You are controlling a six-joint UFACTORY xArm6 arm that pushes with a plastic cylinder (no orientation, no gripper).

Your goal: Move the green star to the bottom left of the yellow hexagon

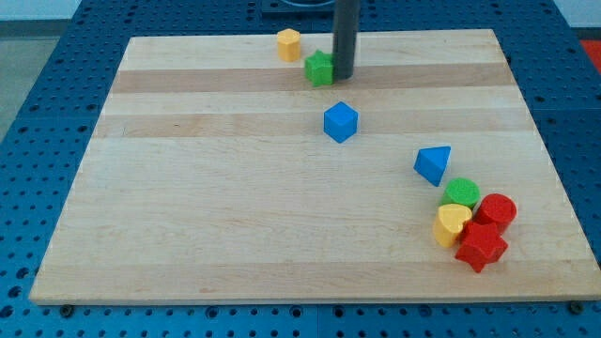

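Near the view's top edge of the wooden worktop (188, 235), tip (343, 77) pressed against the right side of the green star (319, 69), touching or all but touching it. No claw on this rig (only the dark rod), so nothing to call wide, narrow or holding. Yellow hexagon (288, 44) just up and to the view's left of the star, near but apart. Star at present to the hexagon's lower right, so target spot not yet reached: needs to end below and left of the hexagon.

Risks, as a judgement only. Pushing straight left from this contact likely drives the star along under the hexagon, which is good, but any upward drift could knock the star into the hexagon and shift the reference itself. Star's lobed outline liable to rotate off a narrow tip and slip aside, leaving the rod to pass by. Hexagon close to the worktop's top edge, so a bump could send it toward the rim.

Blue cube (341, 122) below the star, well clear of a leftward path. Blue triangular block (433, 163) farther right. Cluster at lower right: green round block (461, 193), red round block (495, 210), yellow heart-like block (452, 224), red star (481, 246), packed touching, well apart from the work.
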